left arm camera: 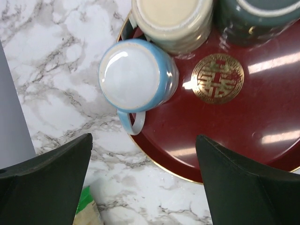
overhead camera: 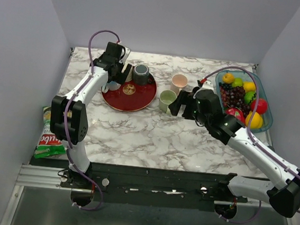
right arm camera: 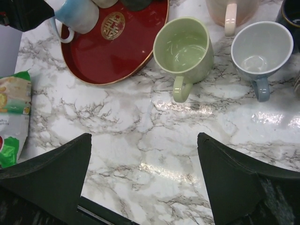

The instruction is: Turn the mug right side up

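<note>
The blue mug point(left arm camera: 136, 75) sits upside down at the edge of the red tray point(left arm camera: 262, 126), handle poking out over the rim, under the wide-open left gripper point(left arm camera: 143, 145), while the right gripper point(right arm camera: 144, 140), also wide open, hangs near the green mug point(right arm camera: 183, 49).

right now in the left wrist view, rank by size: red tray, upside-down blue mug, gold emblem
1. dark red round tray, though cut off by the frame
2. upside-down light blue ceramic mug
3. round gold emblem on the tray
</note>
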Robot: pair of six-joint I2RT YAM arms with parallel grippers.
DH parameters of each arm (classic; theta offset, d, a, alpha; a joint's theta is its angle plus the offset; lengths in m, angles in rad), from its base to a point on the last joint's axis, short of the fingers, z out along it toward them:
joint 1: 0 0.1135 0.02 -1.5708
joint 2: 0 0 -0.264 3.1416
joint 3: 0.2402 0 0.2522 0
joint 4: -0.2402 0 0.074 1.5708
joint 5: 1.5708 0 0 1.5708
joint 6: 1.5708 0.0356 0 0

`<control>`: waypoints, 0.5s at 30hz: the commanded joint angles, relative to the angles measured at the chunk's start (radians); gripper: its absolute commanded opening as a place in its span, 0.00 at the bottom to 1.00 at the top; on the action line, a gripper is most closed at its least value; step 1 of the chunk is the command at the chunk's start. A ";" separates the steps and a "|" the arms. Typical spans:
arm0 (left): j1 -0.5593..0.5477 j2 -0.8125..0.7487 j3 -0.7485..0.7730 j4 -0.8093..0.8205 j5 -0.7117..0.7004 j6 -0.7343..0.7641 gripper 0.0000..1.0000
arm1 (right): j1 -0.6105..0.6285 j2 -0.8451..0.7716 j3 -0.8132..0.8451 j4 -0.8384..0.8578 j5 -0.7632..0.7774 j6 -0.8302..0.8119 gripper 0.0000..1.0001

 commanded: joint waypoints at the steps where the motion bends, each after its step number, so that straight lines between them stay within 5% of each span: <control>1: 0.056 0.007 -0.047 -0.010 -0.001 0.078 0.99 | -0.006 -0.046 -0.033 0.020 -0.012 -0.007 1.00; 13: 0.129 0.084 -0.081 0.032 0.194 0.024 0.98 | -0.004 0.005 -0.019 0.022 -0.068 -0.002 0.99; 15: 0.135 0.114 -0.067 0.032 0.194 0.004 0.92 | -0.004 0.006 -0.018 0.022 -0.072 -0.002 0.99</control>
